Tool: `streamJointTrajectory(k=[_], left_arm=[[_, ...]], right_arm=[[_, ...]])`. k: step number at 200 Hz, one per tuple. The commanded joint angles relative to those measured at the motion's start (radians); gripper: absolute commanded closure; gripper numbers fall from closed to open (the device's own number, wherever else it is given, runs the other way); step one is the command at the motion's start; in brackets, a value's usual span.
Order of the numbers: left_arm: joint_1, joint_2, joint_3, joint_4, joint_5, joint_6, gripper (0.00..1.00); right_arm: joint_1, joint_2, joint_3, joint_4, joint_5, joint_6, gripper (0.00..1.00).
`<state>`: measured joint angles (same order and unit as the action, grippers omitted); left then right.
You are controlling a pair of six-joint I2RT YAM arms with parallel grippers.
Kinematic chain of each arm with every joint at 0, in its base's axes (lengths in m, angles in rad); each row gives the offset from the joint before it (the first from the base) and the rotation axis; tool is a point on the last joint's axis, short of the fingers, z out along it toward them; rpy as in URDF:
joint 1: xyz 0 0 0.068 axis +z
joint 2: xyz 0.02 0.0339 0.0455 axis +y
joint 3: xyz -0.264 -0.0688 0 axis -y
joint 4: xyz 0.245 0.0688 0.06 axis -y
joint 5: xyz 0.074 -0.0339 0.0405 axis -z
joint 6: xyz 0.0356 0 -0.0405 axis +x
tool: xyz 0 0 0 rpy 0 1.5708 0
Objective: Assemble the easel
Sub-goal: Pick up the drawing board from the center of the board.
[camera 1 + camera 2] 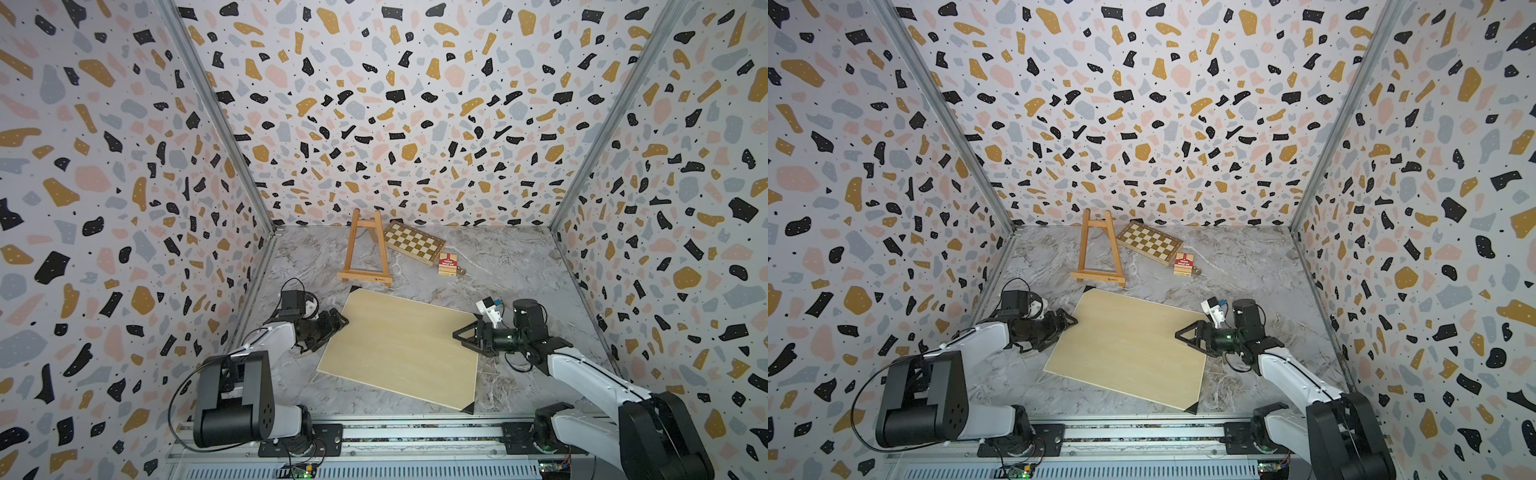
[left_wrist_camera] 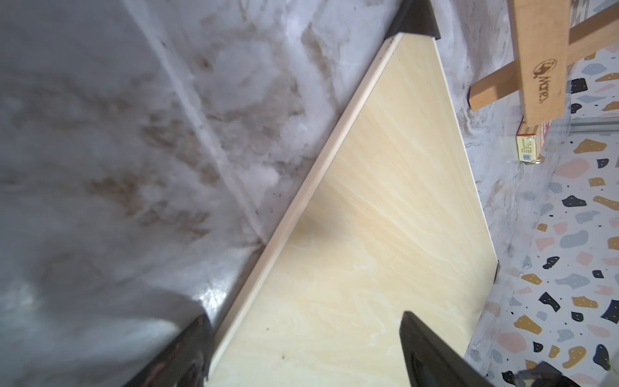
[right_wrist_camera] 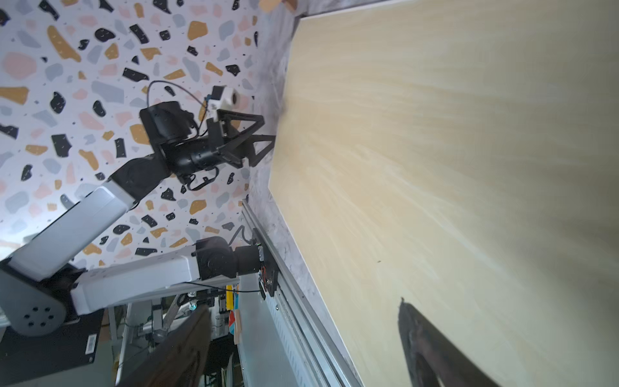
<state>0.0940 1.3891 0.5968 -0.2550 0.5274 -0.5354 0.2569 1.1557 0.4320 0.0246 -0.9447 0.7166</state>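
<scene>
Checking the layout before I command anything.

The small light-orange wooden A-frame easel [image 1: 365, 277] stands at the far side of the grey marbled table [image 1: 519, 270], close to the back wall and well apart from both arms. Its bottom ledge faces me. The back leg is hidden behind the frame, so I cannot tell how far it is spread.

Handling, my judgement:
- It is light and stiff, but the slats are thin and the hinged leg is likely loose.
- A side push would tip it easily.
- The best hold is the ledge, or a front leg just above it, never the top.

The large pale rectangular plywood board [image 1: 399, 349] with black corners lies flat between the arms.
- The left gripper [image 1: 338, 328] is spread wide at the board's left edge, which runs between its fingers in the wrist view. It has nothing clamped.
- The right gripper [image 1: 465, 334] is equally wide at the right edge and also empty.

Containers:
- The brown-and-cream chequered chessboard [image 1: 414, 242] lies just beside the easel and looks like a shut case.
- The red-and-cream card box [image 1: 447, 264] next to it is also shut.
- The contents of neither can be seen.
</scene>
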Motion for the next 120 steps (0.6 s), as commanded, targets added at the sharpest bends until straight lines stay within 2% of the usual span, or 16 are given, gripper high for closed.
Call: streamJointTrajectory(k=[1, 34, 52, 78, 90, 120], left_arm=[[-0.011, 0.012, -0.053, -0.15, 0.006, -0.022, 0.12], [-0.012, -0.006, -0.06, -0.166, 0.013, -0.026, 0.12], [-0.013, 0.005, -0.062, -0.164, 0.02, -0.029, 0.12], [-0.013, 0.01, -0.064, -0.164, 0.027, -0.029, 0.12], [-0.014, 0.006, -0.068, -0.163, 0.036, -0.031, 0.12], [-0.027, -0.026, -0.088, -0.168, 0.056, -0.048, 0.12]], right_arm=[[-0.059, 0.018, 0.041, -0.255, 0.185, -0.121, 0.12], [-0.056, 0.0, 0.027, -0.449, 0.344, -0.17, 0.12], [-0.033, -0.034, -0.029, -0.473, 0.311, -0.139, 0.12], [0.05, -0.115, -0.042, -0.544, 0.354, -0.083, 0.11], [0.08, -0.15, -0.068, -0.54, 0.323, -0.047, 0.11], [0.097, -0.196, -0.082, -0.64, 0.333, -0.05, 0.11]])
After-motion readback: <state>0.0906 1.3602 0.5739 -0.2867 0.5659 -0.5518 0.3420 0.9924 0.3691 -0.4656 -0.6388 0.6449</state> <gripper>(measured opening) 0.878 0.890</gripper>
